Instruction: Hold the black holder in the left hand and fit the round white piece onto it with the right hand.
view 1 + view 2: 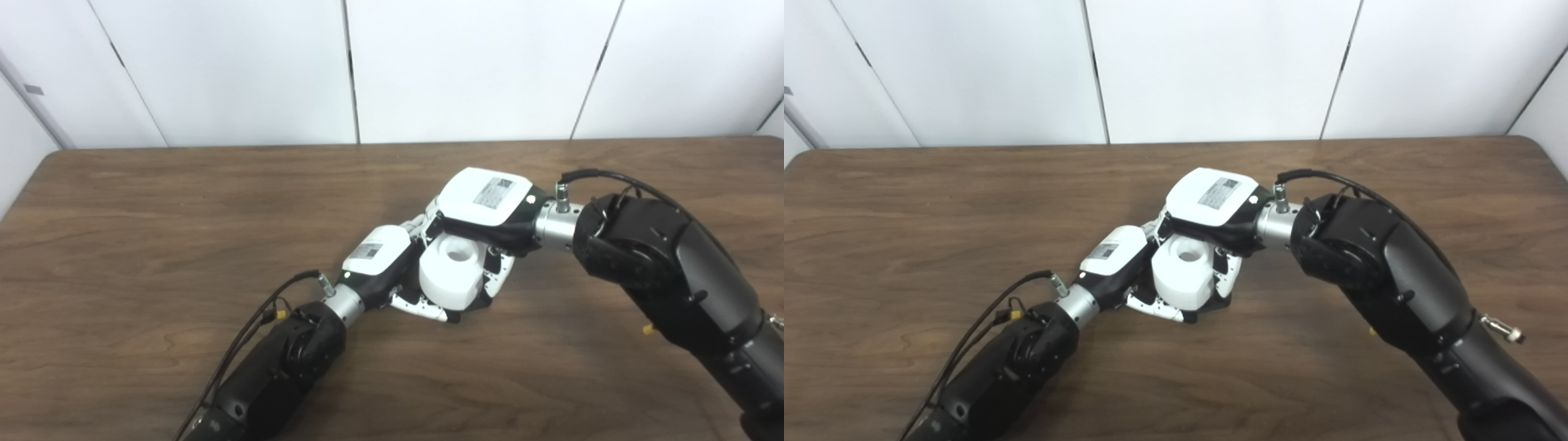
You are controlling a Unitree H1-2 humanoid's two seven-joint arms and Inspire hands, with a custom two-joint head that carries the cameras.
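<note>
Hands meet over the middle of the brown wooden table (153,202), both crowded around one round white piece (450,272). That piece is a stubby cylinder with a round hollow in its upper face, tilted a little toward the cameras and lying between the two hands just above the tabletop.

The left hand (392,269) comes in from the lower left, its white back plate facing up, and sits against the left side of the white piece. Its fingers (422,308) curl beneath and in front of the piece, so it cups something from below. A dark edge shows under the piece at its lower right, likely the black holder (454,316), but so little of it is visible that its shape and seating cannot be told; nor is it clear whether the left hand grips the holder or only the white piece.

The right hand (484,211) reaches in from the right, its back plate above and behind the piece, with fingers (499,269) bent down along the right flank of the white piece, pressing on it.

White wall panels (245,67) stand behind the table's far edge.
</note>
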